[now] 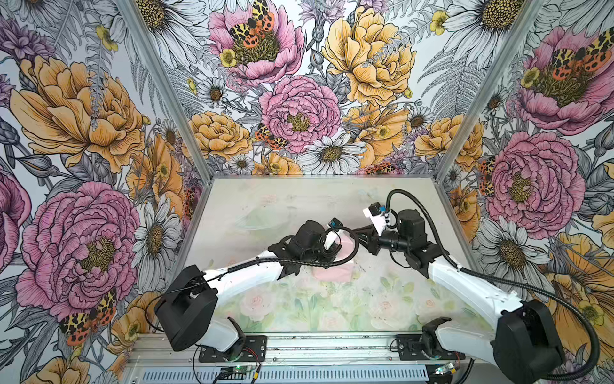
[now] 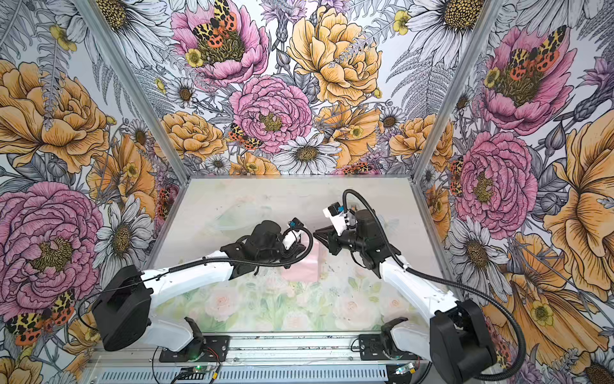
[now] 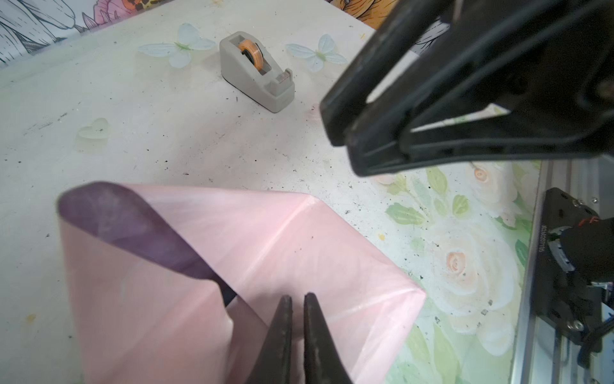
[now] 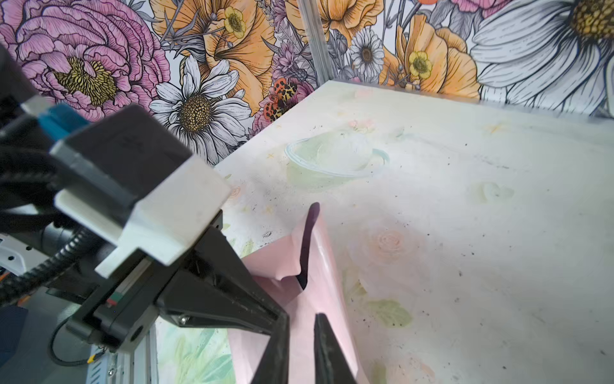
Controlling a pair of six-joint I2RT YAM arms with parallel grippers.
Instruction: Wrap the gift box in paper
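Left gripper (image 3: pixel 298 319): fingers (image 3: pixel 282 335) clenched almost together, only a thin slit between the pads. Nothing seen in the slit. Tips sit low over the paper (image 3: pixel 299 252), on or just above its top face; contact cannot be told.

The paper is pale pink side out, folded into a boxy parcel with creased edges and corners. It lies directly under and ahead of the left fingertips. To one side of them a loose flap (image 3: pixel 133 219) stands up and curls over, showing its purple inner face. A dark sliver shows under the flap's base; cannot tell if it is the gift box, otherwise hidden inside the parcel.

Right gripper (image 4: pixel 302 332): fingers (image 4: pixel 327 349) drawn close, a narrow gap left, pink paper visible through it. Whether any paper is pinched cannot be told. From the left wrist view the right gripper's (image 3: pixel 345 146) tips look closed to a point, hanging just beyond the parcel's far corner, apart from it. In the right wrist view the parcel lies below and ahead of the right fingertips, the upright flap edge (image 4: pixel 312 226) farther out.

In both top views the parcel (image 1: pixel 332 271) (image 2: pixel 300 269) rests mid-table (image 1: pixel 265 206), mostly hidden under the left wrist, between the two grippers.

Tape dispenser (image 3: pixel 255 71), grey, stands on the table well beyond the left fingertips, clear of the paper.
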